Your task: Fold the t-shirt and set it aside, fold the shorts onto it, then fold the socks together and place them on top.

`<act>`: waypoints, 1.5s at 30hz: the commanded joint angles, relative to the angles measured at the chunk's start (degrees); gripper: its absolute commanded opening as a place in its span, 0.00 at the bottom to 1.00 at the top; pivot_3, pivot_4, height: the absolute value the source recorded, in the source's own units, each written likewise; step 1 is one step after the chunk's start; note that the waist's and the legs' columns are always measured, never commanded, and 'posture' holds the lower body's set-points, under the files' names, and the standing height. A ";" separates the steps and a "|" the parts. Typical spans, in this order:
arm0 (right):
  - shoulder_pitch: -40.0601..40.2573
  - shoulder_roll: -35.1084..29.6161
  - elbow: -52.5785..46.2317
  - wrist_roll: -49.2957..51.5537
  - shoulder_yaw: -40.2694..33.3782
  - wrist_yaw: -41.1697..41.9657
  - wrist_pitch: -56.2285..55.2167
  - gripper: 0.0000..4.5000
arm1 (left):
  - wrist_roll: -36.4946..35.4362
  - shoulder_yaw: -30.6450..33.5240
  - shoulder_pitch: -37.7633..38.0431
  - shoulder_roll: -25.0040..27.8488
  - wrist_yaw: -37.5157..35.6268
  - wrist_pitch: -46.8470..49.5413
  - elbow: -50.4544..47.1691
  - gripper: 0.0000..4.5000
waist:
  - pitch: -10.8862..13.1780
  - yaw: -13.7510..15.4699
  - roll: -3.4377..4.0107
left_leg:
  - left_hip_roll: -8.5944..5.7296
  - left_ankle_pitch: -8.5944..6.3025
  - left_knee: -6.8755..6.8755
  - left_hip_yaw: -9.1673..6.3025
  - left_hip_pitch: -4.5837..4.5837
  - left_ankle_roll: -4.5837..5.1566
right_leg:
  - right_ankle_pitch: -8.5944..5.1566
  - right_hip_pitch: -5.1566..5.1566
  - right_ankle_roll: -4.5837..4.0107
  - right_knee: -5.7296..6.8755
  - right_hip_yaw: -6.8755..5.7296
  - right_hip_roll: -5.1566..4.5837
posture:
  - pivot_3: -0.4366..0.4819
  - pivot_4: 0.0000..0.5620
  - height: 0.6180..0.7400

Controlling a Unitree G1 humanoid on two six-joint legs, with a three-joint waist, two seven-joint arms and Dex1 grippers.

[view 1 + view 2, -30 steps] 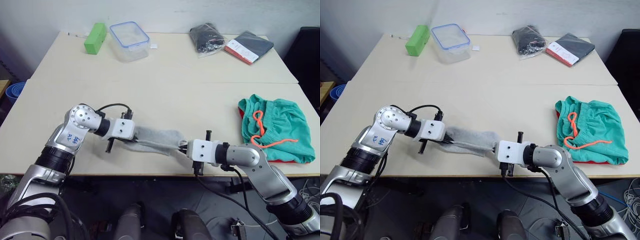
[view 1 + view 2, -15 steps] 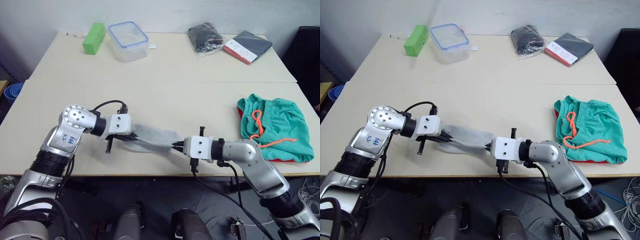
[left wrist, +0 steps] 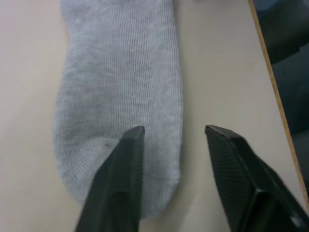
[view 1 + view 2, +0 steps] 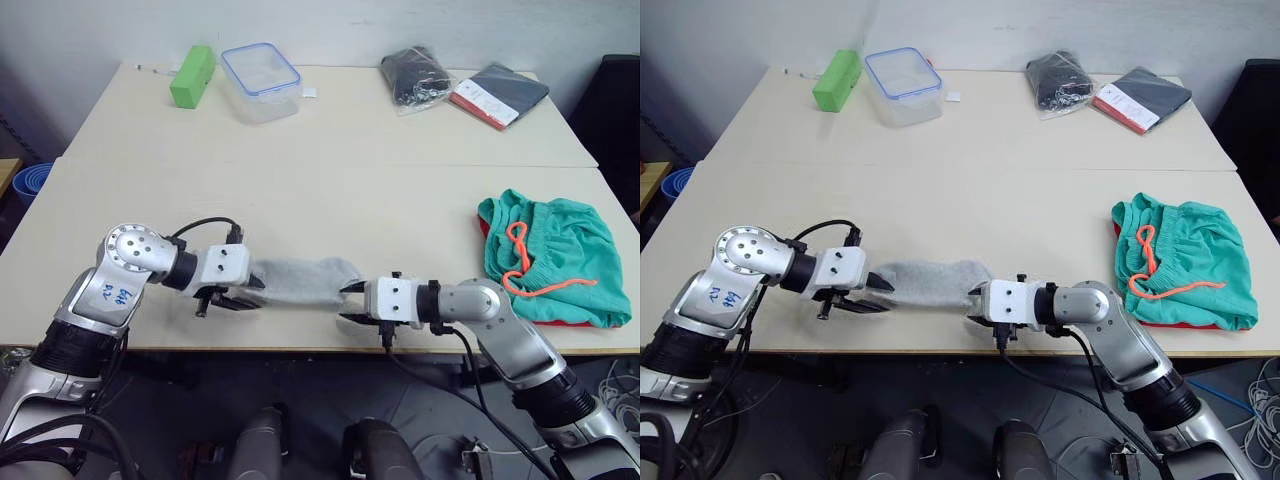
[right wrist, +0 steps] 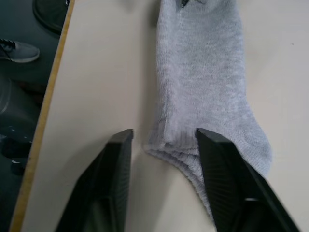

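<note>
Head views: grey socks [image 4: 300, 281] flat near front edge of table [image 4: 330, 200], between left gripper [image 4: 250, 293] at toe end and right gripper [image 4: 349, 303] at cuff end; both wrist views add that each gripper's fingers are apart, not clamped, w/ one left finger [image 3: 126, 169] over toe. At far left, transparent box w/ blue rim [image 4: 259, 80], contents not clear, beside green block [image 4: 191, 75]. Both arms low, forearms pointing inward toward each other; teal shorts [image 4: 555, 257] at right edge on top of red t-shirt [image 4: 545, 322].

Bare table [image 4: 330, 200] lies open behind the socks [image 4: 300, 282] (shorts [image 4: 550, 258] well to the right).
</note>
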 commanded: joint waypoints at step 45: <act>-12.59 11.63 9.83 -5.97 2.60 -8.10 4.80 0.00 | 2.45 3.40 -5.46 -11.99 21.12 5.66 4.86 0.01 | -0.08 0.05 0.03 | 0.01 0.05 -0.05 0.02 0.04 -0.08 | -0.02 -0.06 -0.03 0.12 0.00 0.01 | 0.48 0.27 1.00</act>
